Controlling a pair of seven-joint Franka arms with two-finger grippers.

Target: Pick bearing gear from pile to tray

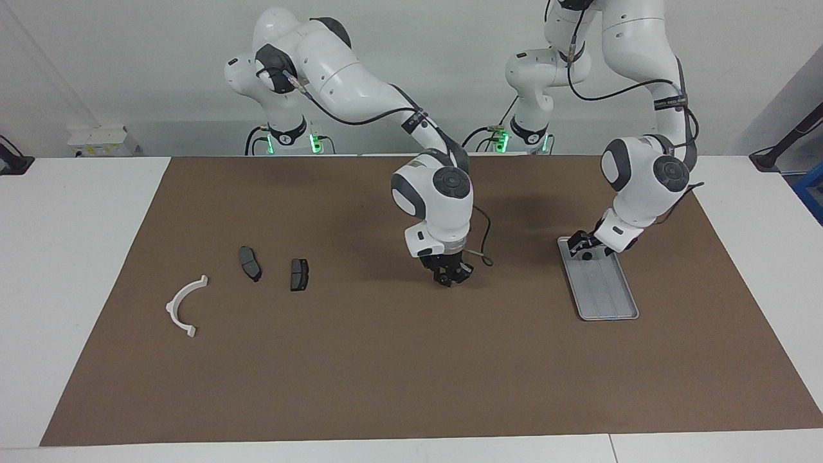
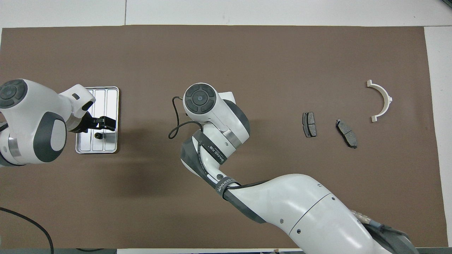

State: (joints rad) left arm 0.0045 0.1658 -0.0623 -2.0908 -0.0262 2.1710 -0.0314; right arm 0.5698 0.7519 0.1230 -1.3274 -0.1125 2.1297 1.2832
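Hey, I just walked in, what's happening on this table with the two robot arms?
Two arms are moving small parts into a metal tray. The left end effector hangs open over the end of the tray nearer the robots, and a small black round piece lies in the tray below it. The right end effector hangs low over the middle of the brown mat. Two dark brake pads and a white curved bracket lie untouched toward the right arm's end.

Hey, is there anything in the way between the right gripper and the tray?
Nothing lies on the mat between the right gripper and the tray. But the left gripper hangs open over the tray's end nearer the robots, where a small black piece lies.
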